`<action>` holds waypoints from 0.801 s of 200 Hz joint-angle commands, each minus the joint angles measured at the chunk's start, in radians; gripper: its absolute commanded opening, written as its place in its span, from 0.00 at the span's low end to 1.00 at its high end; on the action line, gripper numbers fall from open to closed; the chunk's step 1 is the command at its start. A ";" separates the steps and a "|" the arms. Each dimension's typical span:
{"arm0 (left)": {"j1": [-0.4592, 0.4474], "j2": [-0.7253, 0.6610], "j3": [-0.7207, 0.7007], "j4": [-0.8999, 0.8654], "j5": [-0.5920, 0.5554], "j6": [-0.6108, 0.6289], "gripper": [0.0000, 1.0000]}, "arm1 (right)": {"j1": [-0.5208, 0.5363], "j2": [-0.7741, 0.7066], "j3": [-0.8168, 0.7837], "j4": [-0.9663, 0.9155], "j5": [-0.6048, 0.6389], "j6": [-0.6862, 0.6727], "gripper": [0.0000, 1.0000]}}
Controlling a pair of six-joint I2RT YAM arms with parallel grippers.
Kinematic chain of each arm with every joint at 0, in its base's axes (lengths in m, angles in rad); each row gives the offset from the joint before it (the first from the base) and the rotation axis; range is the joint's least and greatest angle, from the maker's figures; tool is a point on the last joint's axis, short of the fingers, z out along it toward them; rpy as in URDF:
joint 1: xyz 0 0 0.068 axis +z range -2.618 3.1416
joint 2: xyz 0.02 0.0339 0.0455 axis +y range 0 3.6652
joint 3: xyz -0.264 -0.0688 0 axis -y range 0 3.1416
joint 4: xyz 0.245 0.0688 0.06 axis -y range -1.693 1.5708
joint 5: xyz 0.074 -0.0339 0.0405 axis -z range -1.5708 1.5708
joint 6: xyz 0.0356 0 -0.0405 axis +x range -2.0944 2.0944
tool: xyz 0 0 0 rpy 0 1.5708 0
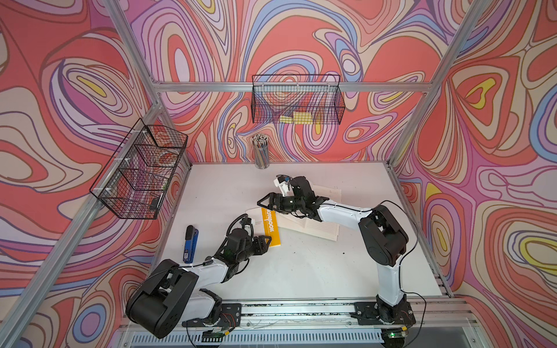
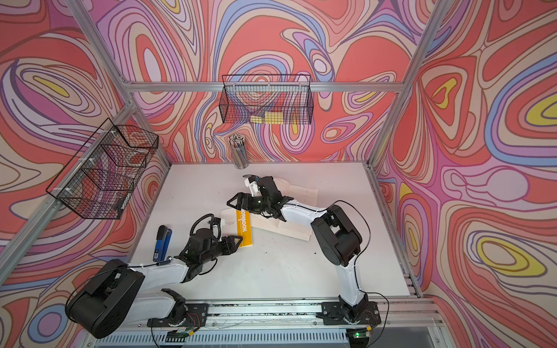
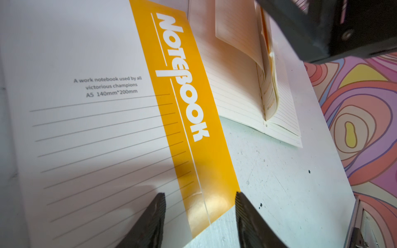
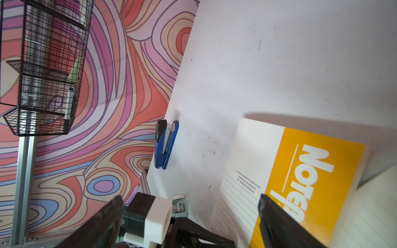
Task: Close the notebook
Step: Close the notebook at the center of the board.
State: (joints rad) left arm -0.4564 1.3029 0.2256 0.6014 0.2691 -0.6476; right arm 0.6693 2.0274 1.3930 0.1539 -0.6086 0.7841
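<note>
The notebook lies open mid-table with its cream lined pages up and a few leaves arching at the spine. A white cover with a yellow NOTEBOOK band, printed side up, overlaps the pages' left edge. It throws a shadow on the table. I cannot tell how it joins the pages. My left gripper is open at the cover's near corner, gripping nothing. My right gripper hangs wide open over the cover's far end.
A blue stapler lies left of the left arm. A cup of pencils stands at the back edge. Wire baskets hang on the left wall and the back wall. The right arm reaches across the open pages.
</note>
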 commanded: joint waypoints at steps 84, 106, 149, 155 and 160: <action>0.005 -0.116 0.042 -0.148 -0.124 0.029 0.55 | 0.010 0.098 -0.070 0.030 -0.034 0.015 0.98; 0.005 -0.125 0.044 -0.161 -0.131 0.030 0.55 | 0.010 0.110 -0.069 0.033 -0.033 0.015 0.98; 0.013 -0.186 0.082 -0.324 -0.153 0.012 0.54 | 0.010 0.125 -0.078 0.025 -0.019 0.014 0.98; 0.021 -0.188 0.092 -0.356 -0.145 0.013 0.53 | 0.010 0.126 -0.080 0.025 -0.017 0.015 0.98; 0.031 -0.185 0.100 -0.377 -0.128 0.020 0.53 | 0.010 0.130 -0.081 0.024 -0.016 0.014 0.98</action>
State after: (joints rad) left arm -0.4534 1.1412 0.2687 0.3664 0.1486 -0.6323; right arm 0.6712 2.1250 1.3342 0.1711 -0.6331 0.7990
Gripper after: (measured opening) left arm 0.544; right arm 0.984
